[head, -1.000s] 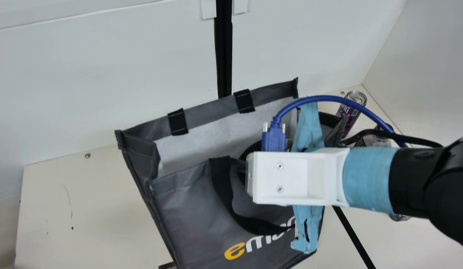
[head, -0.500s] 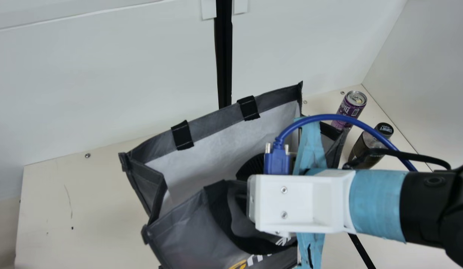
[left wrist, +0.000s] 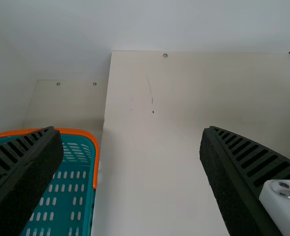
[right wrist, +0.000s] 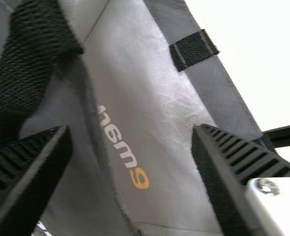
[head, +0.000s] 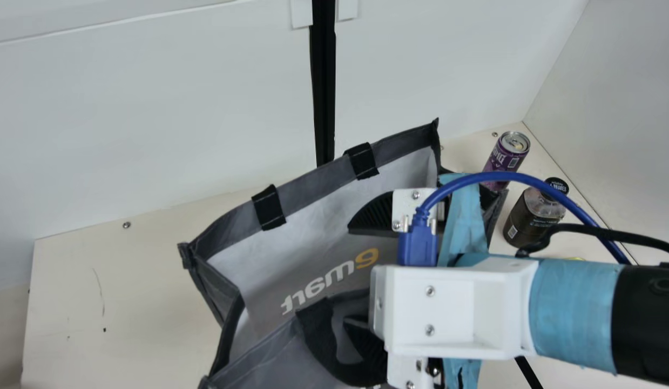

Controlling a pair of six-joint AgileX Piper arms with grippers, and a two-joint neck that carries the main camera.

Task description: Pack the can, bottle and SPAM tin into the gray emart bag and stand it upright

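My right gripper [head: 366, 275] stands open over the mouth of the gray emart bag [head: 312, 178], one finger inside against the pale lining, the other by the near wall and its black strap. In the right wrist view the bag's lining [right wrist: 150, 93] shows between the spread fingers of my right gripper [right wrist: 130, 167]. The purple can [head: 504, 161] stands at the back right, and the dark-labelled bottle [head: 533, 216] is upright nearer. My left gripper [left wrist: 132, 162] is open over bare table, holding nothing. I see no SPAM tin clearly.
A teal basket with an orange rim [left wrist: 95, 147] stands beside the table [left wrist: 150, 187]. White walls enclose the table's back and right. A blue cable [head: 496, 176] arcs above the right gripper.
My right gripper has moved toward the near side and its fingers have come into view. The bag's mouth has widened, its near wall drawn nearer, showing the print inside. The bottle is less covered.
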